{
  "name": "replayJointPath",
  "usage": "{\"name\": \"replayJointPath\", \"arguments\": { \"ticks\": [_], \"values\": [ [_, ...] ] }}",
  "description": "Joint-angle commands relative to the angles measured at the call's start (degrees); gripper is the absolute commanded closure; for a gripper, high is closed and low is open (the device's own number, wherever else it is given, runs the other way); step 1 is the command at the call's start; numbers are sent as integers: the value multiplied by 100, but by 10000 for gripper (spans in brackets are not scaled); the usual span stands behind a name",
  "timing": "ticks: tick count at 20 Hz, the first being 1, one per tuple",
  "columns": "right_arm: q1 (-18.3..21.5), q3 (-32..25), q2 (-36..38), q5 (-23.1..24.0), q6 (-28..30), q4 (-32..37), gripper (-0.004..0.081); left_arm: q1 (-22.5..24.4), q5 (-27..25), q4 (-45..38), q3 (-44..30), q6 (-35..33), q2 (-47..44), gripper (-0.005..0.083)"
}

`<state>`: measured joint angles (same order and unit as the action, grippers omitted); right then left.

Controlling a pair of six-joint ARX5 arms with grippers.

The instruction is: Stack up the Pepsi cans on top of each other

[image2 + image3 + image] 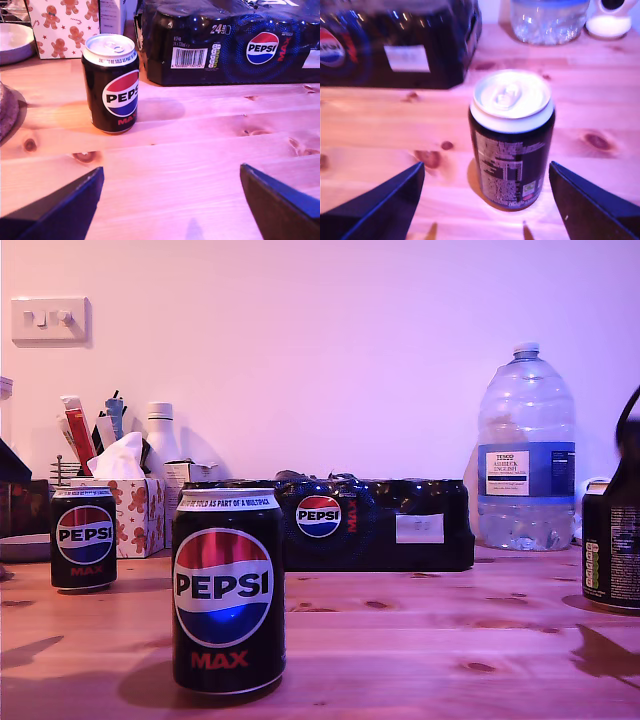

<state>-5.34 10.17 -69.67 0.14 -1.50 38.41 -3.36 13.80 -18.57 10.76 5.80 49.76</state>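
Three black Pepsi cans stand upright and apart on the wooden table. One can [228,590] is nearest the exterior camera. A second can [83,538] stands at the exterior view's left, before the tissue box; the first wrist view shows it [111,82] ahead and off to one side of my first gripper [170,200], which is open and empty. The third can [612,550] stands at the exterior view's right edge, small print facing out. My second gripper [486,170] is open, with that can [512,145] just ahead between its wide-spread fingers, untouched.
A dark shrink-wrapped Pepsi multipack [375,525] lies along the back. A large water bottle [525,460] stands at the exterior view's back right. A gingerbread-print tissue box [125,505], a grey dish [12,42] and a utensil holder [90,435] crowd its back left.
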Motion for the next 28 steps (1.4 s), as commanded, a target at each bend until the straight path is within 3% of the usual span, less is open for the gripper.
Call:
{"name": "replayJointPath", "arguments": {
  "ticks": [1, 8, 15, 23, 26, 28],
  "values": [
    [28, 0, -459, 155, 7, 437, 48, -20, 9, -96, 24, -31, 52, -17],
    [341, 195, -1766, 326, 2, 1687, 48, -20, 76, -98, 24, -28, 50, -17],
    [350, 909, -2785, 337, -2, 1755, 48, -20, 76, -96, 24, -28, 50, -17],
    [361, 1152, -2833, 348, 153, 1690, 54, -20, 74, -96, 24, -28, 50, -17],
    [361, 1172, -2833, 348, 153, 1582, 124, -20, 74, -98, 24, -31, 50, -17],
    [361, 1172, -2833, 348, 155, 1545, 238, -20, 76, -96, 24, -81, 50, -17]
  ]
}}
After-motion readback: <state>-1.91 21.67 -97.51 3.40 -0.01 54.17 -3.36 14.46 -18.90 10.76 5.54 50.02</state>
